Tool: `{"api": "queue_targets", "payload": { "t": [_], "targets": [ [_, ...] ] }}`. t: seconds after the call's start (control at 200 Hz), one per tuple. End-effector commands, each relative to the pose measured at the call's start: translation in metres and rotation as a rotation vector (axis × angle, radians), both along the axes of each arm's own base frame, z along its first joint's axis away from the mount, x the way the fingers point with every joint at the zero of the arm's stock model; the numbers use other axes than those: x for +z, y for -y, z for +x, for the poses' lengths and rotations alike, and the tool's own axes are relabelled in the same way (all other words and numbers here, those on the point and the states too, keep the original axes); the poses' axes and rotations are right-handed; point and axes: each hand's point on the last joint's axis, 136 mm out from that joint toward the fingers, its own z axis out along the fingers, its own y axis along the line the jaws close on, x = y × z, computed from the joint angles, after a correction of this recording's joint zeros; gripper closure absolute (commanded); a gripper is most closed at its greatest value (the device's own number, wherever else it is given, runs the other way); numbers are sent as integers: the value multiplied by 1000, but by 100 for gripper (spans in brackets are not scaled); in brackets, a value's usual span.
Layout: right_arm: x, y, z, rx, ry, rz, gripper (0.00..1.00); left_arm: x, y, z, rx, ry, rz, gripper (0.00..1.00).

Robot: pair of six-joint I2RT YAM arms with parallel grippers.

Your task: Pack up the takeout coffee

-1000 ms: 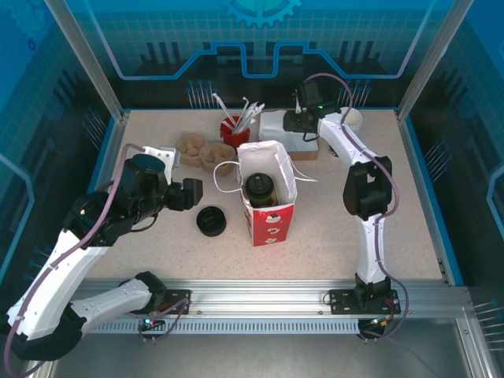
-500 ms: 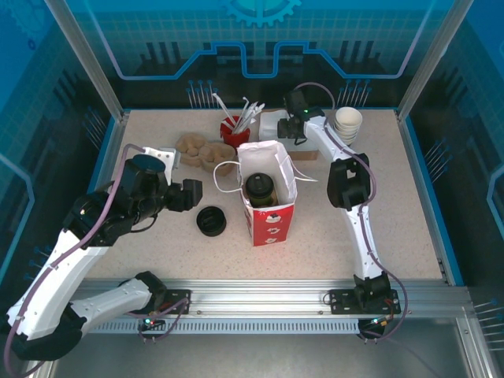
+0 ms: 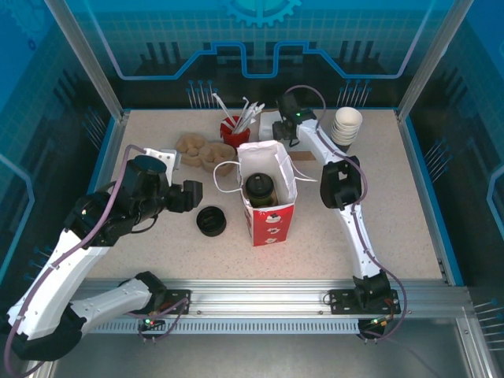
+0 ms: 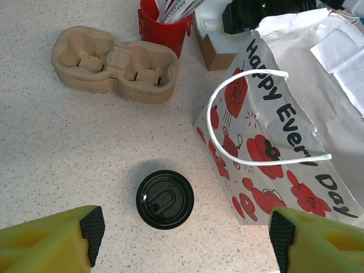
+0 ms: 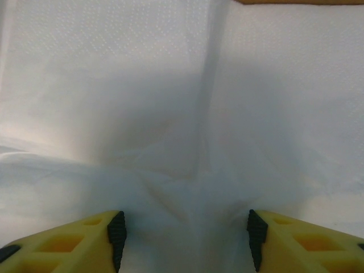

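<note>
The takeout coffee (image 3: 260, 189), a small brown cup with a black lid, stands inside the open red-and-white paper bag (image 3: 272, 224). That bag (image 4: 284, 136) fills the right side of the left wrist view. My left gripper (image 3: 191, 194) hovers left of the bag, and its jaws (image 4: 185, 236) are open and empty above a loose black lid (image 4: 165, 199) on the table. My right gripper (image 3: 283, 124) is at the back of the table, behind the bag. It is open (image 5: 185, 239) close over a stack of white napkins (image 5: 187, 114), with nothing held.
A cardboard cup carrier (image 4: 114, 65) and a red cup of stirrers (image 3: 234, 130) sit behind the loose lid (image 3: 211, 221). A stack of lidless white-lined cups (image 3: 347, 124) stands at the back right. The bag's white string handle (image 4: 250, 114) loops out toward the left.
The right arm has come down close over the napkins, and its jaws have widened. The left arm, the bag and the cup have not moved.
</note>
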Motion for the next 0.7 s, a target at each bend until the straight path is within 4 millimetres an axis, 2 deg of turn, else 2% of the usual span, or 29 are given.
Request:
{"api": "queue_targets", "payload": {
  "t": [0.0,0.13,0.23,0.285,0.51,0.695],
  "targets": [
    [-8,0,0,7,-13,-19,42,-8,-3,-6,0,-34,4,22],
    [-12,2,0,6,-24,-11,48,-10,-2,-5,-1,-37,5,21],
    [-11,2,0,7,-26,2,60,-9,-1,-5,-3,-37,3,21],
    [-8,0,0,11,-24,10,63,-9,-1,-5,-5,-37,2,21],
    [24,-6,0,36,17,40,73,-10,2,-4,-13,-45,-5,21],
    [61,-8,0,52,69,62,81,-10,4,-4,-16,-47,-14,21]
  ]
}}
